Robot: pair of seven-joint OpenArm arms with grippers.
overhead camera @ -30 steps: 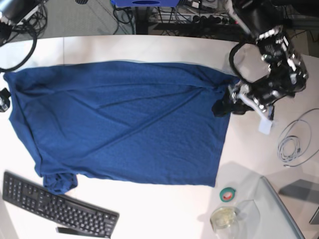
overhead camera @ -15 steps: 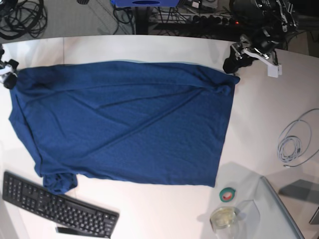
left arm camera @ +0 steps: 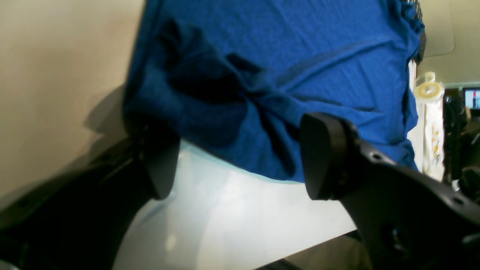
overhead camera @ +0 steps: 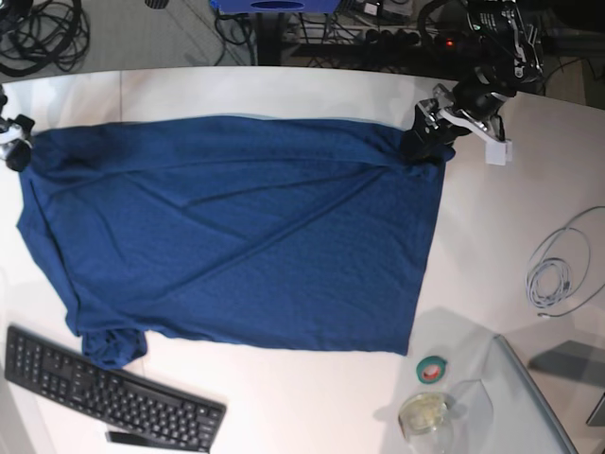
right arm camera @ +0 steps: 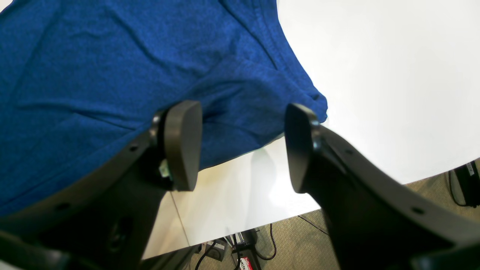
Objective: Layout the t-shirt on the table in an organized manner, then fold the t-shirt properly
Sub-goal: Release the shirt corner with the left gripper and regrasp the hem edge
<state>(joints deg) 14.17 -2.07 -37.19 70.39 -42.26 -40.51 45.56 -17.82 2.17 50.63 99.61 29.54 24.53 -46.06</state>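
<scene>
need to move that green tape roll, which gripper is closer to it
Left. The left gripper sits at the t-shirt's far corner on the green tape roll's side; the right gripper is across the table.

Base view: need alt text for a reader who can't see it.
A dark blue t-shirt lies spread across the white table, one sleeve bunched at its lower left corner. The left gripper sits at the shirt's upper right corner and the right gripper at its upper left corner. A black keyboard lies lower left, a green tape roll and coiled cable to the right.
</scene>
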